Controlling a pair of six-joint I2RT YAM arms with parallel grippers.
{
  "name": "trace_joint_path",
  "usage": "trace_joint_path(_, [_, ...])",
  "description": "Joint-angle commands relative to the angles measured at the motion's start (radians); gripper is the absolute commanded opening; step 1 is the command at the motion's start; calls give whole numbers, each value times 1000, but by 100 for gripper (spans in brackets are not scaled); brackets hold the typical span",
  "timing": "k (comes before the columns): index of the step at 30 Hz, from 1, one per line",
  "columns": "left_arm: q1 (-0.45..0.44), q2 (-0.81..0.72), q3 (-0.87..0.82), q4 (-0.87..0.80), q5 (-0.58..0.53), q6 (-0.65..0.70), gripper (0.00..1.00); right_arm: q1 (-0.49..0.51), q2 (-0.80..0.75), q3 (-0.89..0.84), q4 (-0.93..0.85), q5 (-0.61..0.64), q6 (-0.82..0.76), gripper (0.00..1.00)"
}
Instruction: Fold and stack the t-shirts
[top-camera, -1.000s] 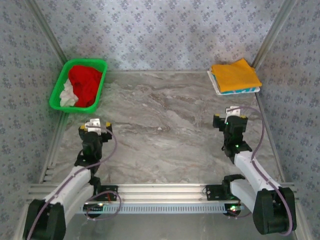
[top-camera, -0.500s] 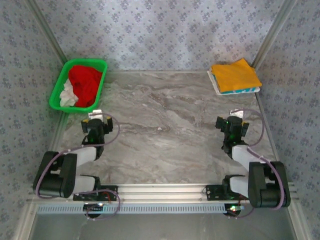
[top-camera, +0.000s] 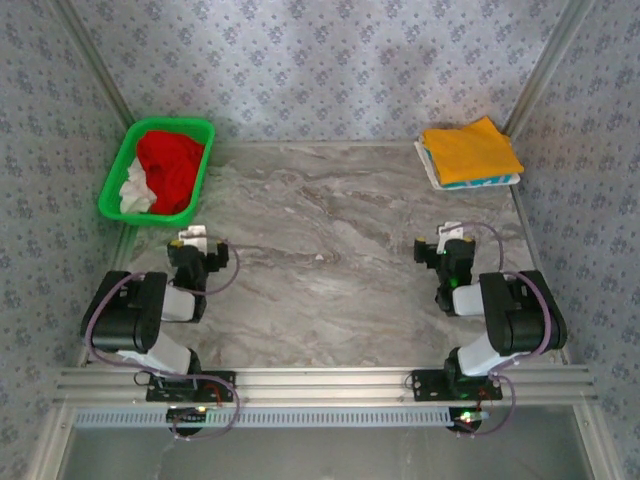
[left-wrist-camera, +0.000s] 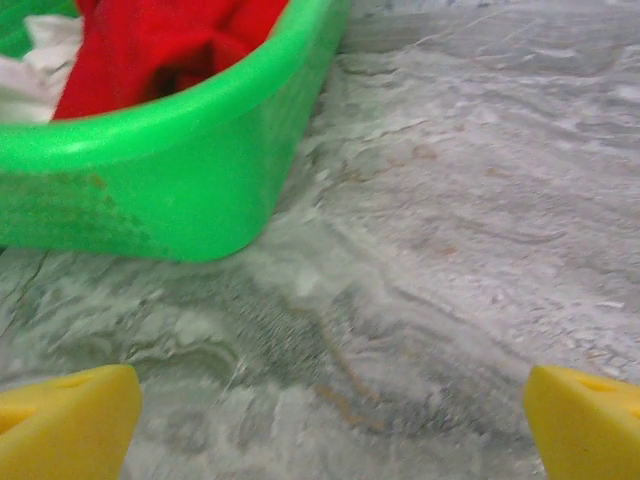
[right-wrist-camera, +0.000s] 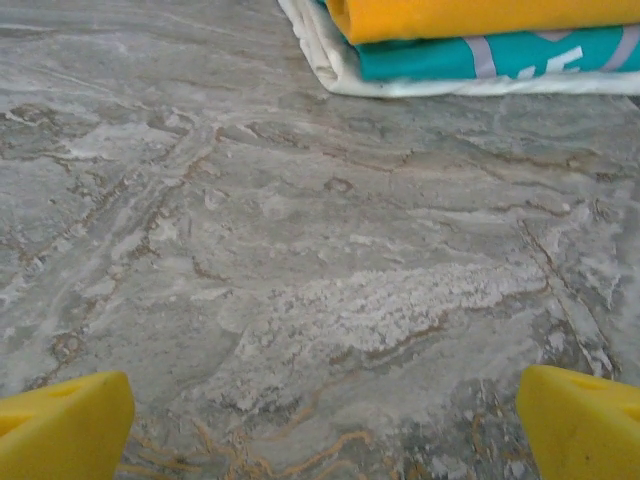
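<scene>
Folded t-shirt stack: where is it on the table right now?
In the top view, the folded t-shirt stack lies in the far right corner of the table, opposite the green basket at far left.

Over the last second the left arm (top-camera: 130, 320) and right arm (top-camera: 515, 315) lowered their grippers, elbows moving forward, and the right gripper (top-camera: 449, 234) drew slightly left and nearer.

Two black-and-white jointed arms (top-camera: 130, 320), looping purple cables (top-camera: 87, 335), yellow wedge-shaped fingertips (left-wrist-camera: 70, 420), small green lights (top-camera: 456, 284).
</scene>
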Motion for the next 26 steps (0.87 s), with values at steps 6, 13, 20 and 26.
trace_joint_path(6, [101, -4, 169, -214, 166, -62, 98, -85, 10, 113, -80, -153, 26, 100])
trace_joint_path(13, [99, -4, 168, -212, 163, -59, 98, -77, 8, 113, -82, -141, 20, 100])
trace_joint_path(20, [97, -3, 168, -213, 163, -59, 98, -83, 11, 120, -94, -152, 24, 100])
trace_joint_path(26, [97, -3, 168, -213, 163, -58, 98, -82, 7, 115, -86, -150, 23, 100])
